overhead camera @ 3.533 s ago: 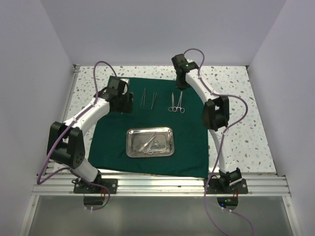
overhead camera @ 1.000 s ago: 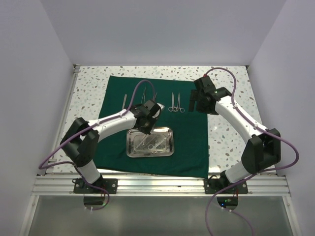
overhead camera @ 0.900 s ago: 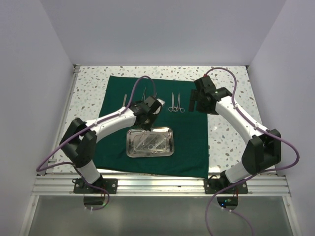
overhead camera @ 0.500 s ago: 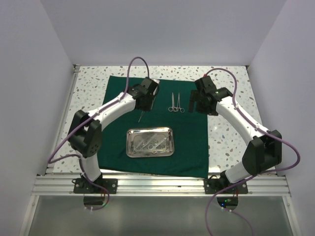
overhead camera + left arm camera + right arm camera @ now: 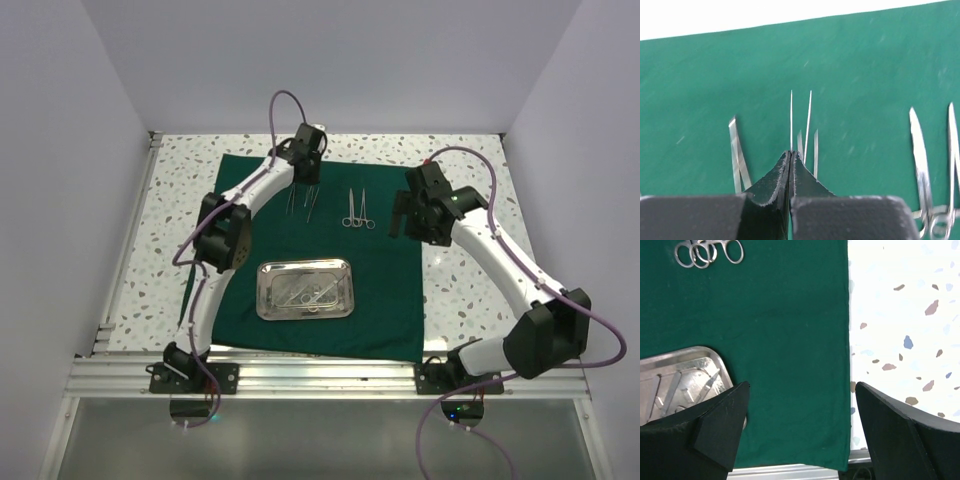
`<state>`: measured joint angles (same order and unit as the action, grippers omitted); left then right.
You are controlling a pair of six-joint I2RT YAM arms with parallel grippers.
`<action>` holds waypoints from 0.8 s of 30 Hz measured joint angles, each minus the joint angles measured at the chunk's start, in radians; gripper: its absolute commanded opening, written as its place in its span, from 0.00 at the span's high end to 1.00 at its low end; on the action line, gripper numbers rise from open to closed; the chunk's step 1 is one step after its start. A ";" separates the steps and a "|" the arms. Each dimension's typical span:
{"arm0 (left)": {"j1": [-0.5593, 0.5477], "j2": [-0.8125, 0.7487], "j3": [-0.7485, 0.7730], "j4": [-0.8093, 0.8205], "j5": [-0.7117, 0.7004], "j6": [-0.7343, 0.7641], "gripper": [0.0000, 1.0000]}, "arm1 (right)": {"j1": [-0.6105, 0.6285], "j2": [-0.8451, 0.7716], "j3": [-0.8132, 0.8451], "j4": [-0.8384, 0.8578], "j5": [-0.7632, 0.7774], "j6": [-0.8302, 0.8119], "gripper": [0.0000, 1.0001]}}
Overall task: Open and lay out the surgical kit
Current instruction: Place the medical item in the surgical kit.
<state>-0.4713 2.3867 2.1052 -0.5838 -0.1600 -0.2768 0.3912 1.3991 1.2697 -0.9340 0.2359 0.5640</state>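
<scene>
By judgement, the main risk comes at the release. The left pincer (image 5: 790, 152) is clamped shut on a pair of fine tweezers (image 5: 791, 120), whose two thin prongs stick out ahead of its tips; other tweezers (image 5: 815, 147) lie on the green cloth (image 5: 390, 290) right below and beside them. If the pincer lets go while high or tilted, the held pair could drop across its neighbours or bounce out of line; a grip so near one end could also let the pair swing or slip early; a low pass could drag a prong into the cloth and rumple it.

The held pair sits over the far part of the cloth, left of the ringed instruments (image 5: 358, 210) and well beyond the steel tray (image 5: 300, 263), which has more pieces in it. The right pincer (image 5: 801, 387) stands wide and holds nothing; it hangs over the cloth's right side, with the tray's corner just by one finger and the bare desk (image 5: 470, 170) past the other. A careless swing there could nudge the tray.
</scene>
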 measured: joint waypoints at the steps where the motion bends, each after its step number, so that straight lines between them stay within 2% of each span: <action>1: -0.001 0.035 0.041 0.000 0.006 -0.003 0.99 | 0.000 -0.003 -0.003 -0.006 0.001 0.002 0.10; 5: -0.003 0.103 0.103 -0.003 0.016 -0.020 0.98 | 0.000 -0.013 -0.014 -0.033 0.007 0.009 0.09; 12: 0.010 0.058 -0.011 0.021 -0.010 -0.028 0.98 | 0.000 -0.020 -0.016 -0.048 0.010 0.011 0.09; 14: 0.014 0.040 -0.043 0.021 -0.013 -0.026 0.93 | 0.000 -0.020 -0.016 -0.047 0.009 0.011 0.09; 15: 0.017 0.034 -0.051 0.021 -0.013 -0.026 0.86 | 0.000 -0.020 -0.016 -0.047 0.009 0.011 0.09; 16: 0.019 0.028 -0.060 0.021 -0.013 -0.023 0.65 | 0.000 -0.018 -0.016 -0.047 0.009 0.011 0.09; 18: 0.020 0.014 -0.079 0.021 -0.010 -0.015 0.47 | 0.000 -0.014 -0.015 -0.046 0.008 0.011 0.09; 21: 0.022 -0.017 -0.116 0.021 -0.004 -0.018 0.41 | 0.000 -0.006 -0.013 -0.046 0.008 0.010 0.09; 24: 0.021 -0.081 -0.186 0.022 0.002 -0.017 0.42 | 0.000 0.003 -0.012 -0.041 0.008 0.007 0.10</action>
<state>-0.4500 2.3058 1.9194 -0.5617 -0.1581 -0.2935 0.3912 1.4017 1.2579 -0.9752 0.2440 0.5713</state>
